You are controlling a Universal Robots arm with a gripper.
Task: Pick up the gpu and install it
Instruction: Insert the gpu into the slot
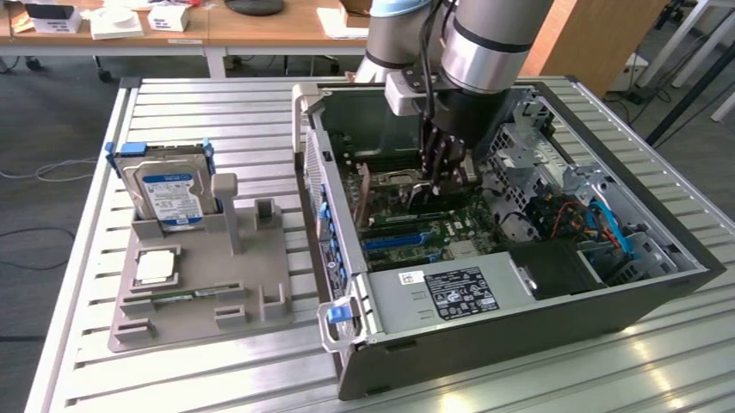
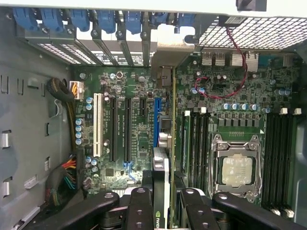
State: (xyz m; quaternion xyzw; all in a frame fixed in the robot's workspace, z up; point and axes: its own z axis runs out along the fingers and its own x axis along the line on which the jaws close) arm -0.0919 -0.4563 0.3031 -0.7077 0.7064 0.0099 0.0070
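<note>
Pincer (image 1: 442,176): black, multi-fingered, on the grey arm that reaches down from the upper centre of the exterior view into the open computer case (image 1: 643,292). Clenched on the gpu (image 2: 161,167), with fingers (image 2: 139,206) pressed to both faces of the card.

Gpu: thin flat card, seen edge-on in the wrist view. It has a narrow green board edge, a dark body with small silvery parts along it, and a green-and-white maker's logo near the grip. A silvery-beige metal bracket (image 2: 168,48) closes the far end, next to the row of blue-latched rear slot openings (image 2: 103,21). The card stands upright over the motherboard (image 2: 139,129), just beside a blue expansion slot (image 2: 157,120) and between the black expansion slots and the memory slots. Whether its lower edge is seated cannot be told.

Case: dark tower lying on its side on the ribbed metal bench (image 1: 206,112), right of centre in the exterior view. Inside are a processor socket (image 2: 237,170) and, at the lower centre, a labelled power supply (image 1: 460,292).

Grey parts holder (image 1: 184,323): on the bench at the exterior view's left, well apart from the pincer. It carries an upright silver hard drive (image 1: 170,194) with a blue-white label and a slim green memory stick (image 1: 189,294) lying flat.
</note>
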